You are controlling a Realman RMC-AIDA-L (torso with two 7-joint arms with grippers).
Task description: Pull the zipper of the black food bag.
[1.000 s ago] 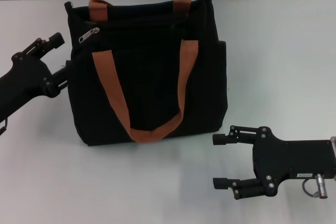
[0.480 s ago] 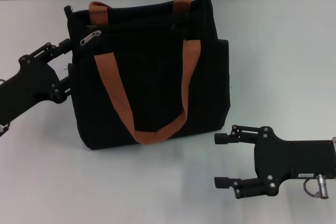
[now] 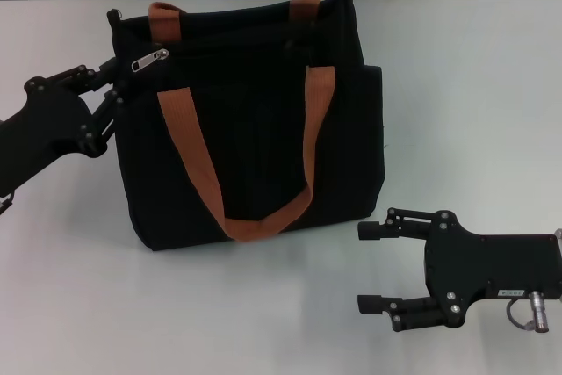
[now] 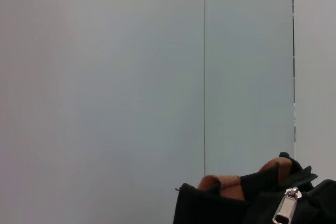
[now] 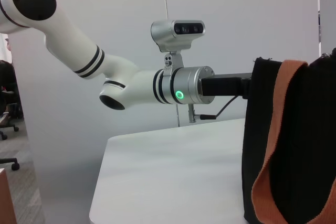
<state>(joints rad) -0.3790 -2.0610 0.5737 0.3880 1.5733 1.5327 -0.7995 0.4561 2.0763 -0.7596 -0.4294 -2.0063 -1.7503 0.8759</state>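
Upright on the white table [image 3: 105, 305], black food bag [image 3: 255, 129] with orange-brown handles, silver zipper [image 3: 149, 60] at its 10 o'clock corner, left gripper [image 3: 112, 81] half shut and closing at that end, right gripper [image 3: 373, 267] spread, empty, at 5 o'clock.

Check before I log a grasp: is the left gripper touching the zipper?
Cannot tell. In the head view the left gripper is at the black food bag's edge near the zipper; contact isn't plain.
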